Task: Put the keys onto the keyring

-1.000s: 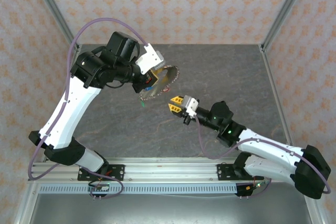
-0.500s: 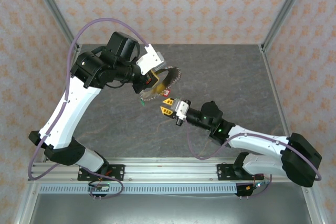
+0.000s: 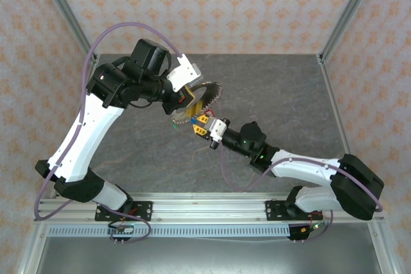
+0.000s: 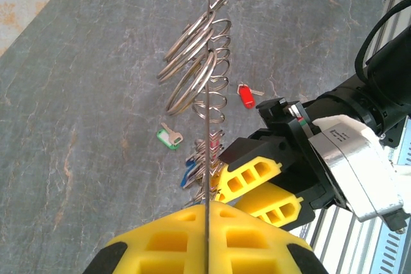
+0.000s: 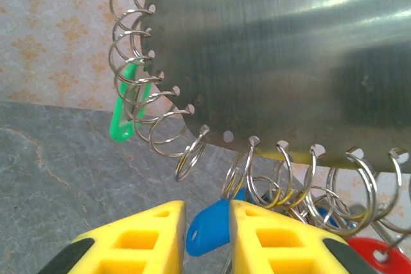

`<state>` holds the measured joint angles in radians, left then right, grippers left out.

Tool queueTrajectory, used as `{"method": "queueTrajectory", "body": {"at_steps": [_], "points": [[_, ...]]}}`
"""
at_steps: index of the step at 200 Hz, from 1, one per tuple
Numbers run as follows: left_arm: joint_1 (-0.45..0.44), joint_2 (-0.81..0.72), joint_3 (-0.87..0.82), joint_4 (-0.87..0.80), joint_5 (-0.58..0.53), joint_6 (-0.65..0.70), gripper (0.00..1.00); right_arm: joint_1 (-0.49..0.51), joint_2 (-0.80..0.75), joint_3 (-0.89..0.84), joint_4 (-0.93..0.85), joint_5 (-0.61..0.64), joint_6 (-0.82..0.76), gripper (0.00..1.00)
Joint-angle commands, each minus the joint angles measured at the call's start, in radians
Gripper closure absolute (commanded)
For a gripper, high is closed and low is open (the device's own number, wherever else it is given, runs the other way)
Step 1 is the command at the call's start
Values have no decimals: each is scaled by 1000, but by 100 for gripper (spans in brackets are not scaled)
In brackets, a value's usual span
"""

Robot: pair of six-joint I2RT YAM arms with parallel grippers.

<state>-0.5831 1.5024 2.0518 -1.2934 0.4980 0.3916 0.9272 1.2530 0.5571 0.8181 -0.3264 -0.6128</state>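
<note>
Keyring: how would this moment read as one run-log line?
left gripper: shut on keyring | right gripper: part open around blue key, just below rings

Brushed, dull-sheen metal keyring plate (image 5: 270,62); shiny wire rings (image 5: 138,75); smooth glossy plastic blue key (image 5: 209,229); matt yellow plastic fingers (image 5: 170,235); matt stone-look grey table (image 4: 77,126).

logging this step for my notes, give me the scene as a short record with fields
left gripper: shut on the edge of the thin steel plate
plate: held up off the table, its edge holes carrying small wire split rings
right gripper: part open around the blue plastic-headed key, close to the rings
green-headed key, red-headed key: beside the ring row; hung or lying, cannot tell
surface: grey stone-look table top
</note>
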Motion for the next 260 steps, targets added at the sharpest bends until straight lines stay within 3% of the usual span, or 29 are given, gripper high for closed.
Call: {"method": "queueTrajectory", "body": {"at_steps": [1, 95, 171, 260], "points": [[-11, -34, -4, 42, 27, -7, 100, 7, 11, 17, 73, 33, 21, 76], [-11, -44, -10, 38, 21, -16, 100, 7, 18, -31, 151, 82, 67, 78], [-12, -47, -10, 52, 22, -27, 100, 6, 12, -45, 147, 21, 60, 80], [-12, -48, -4, 49, 24, -29, 100, 7, 20, -48, 128, 74, 22, 81]]}}
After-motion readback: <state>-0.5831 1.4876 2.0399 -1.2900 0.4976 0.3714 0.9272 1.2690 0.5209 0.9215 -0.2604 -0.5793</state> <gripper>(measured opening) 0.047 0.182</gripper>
